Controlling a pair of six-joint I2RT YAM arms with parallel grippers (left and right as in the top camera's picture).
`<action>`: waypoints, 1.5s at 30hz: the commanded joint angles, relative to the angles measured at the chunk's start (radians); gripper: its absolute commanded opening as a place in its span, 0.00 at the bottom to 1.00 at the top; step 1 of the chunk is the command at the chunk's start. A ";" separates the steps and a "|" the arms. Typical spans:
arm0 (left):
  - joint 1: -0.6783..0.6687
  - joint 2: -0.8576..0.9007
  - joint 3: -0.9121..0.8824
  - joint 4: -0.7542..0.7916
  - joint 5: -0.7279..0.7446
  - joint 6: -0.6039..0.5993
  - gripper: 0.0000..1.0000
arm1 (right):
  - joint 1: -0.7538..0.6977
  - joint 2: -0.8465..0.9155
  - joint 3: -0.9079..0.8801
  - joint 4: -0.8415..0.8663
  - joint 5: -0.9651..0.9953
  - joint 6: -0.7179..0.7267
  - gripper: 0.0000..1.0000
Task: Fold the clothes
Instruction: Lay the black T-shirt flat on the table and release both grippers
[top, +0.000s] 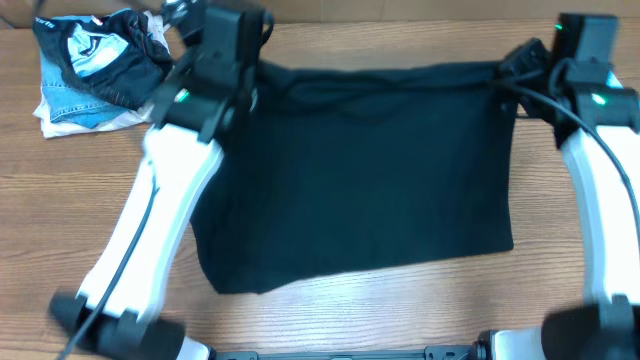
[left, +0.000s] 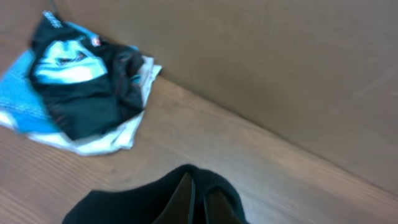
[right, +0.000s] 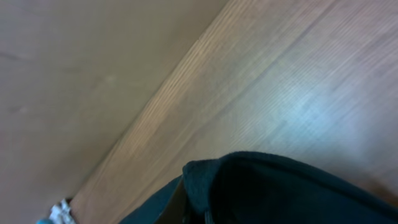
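Although the wrist housings (top: 225, 40) hide the fingertips from overhead, the two wrist views show each tool clenched on black cloth.

Overhead view: the black T-shirt (top: 360, 170) is held up, spread out over the middle of the wooden counter (top: 400, 310). Its far edge is drawn into a nearly straight line between the two tools. Its near edge slants, reaching nearer the robot on the left than on the right. The left tool (top: 243, 92) sits at the far left corner of the shirt and the right tool (top: 512, 78) at the far right corner; slight wrinkles run along the far edge between them. A pile of other clothes (top: 95, 70) rests at the far left corner of the counter, apart from the shirt, with a black-and-pale-blue patterned piece on top and denim and white cloth beneath.

Left wrist view: the left tool (left: 193, 205) is closed, jaws together, with a fold of the black T-shirt (left: 124, 208) gathered around them. The pile (left: 81, 87) lies beyond on the counter (left: 217, 143), near a brown back panel (left: 280, 62).

Right wrist view: the right tool (right: 186, 208) is likewise closed on a bunched edge of the shirt (right: 280, 186). That edge is lifted clear of the counter (right: 298, 81). The same panel (right: 74, 74) rises behind.
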 joint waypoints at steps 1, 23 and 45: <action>0.047 0.136 0.016 0.140 -0.035 0.103 0.04 | 0.000 0.099 0.021 0.098 0.017 -0.008 0.04; 0.019 0.070 0.016 -0.226 0.055 0.327 1.00 | -0.001 0.100 0.045 -0.172 0.010 -0.207 1.00; 0.020 0.019 -0.109 -0.874 0.354 -0.048 1.00 | -0.013 0.042 0.037 -0.711 0.162 -0.129 1.00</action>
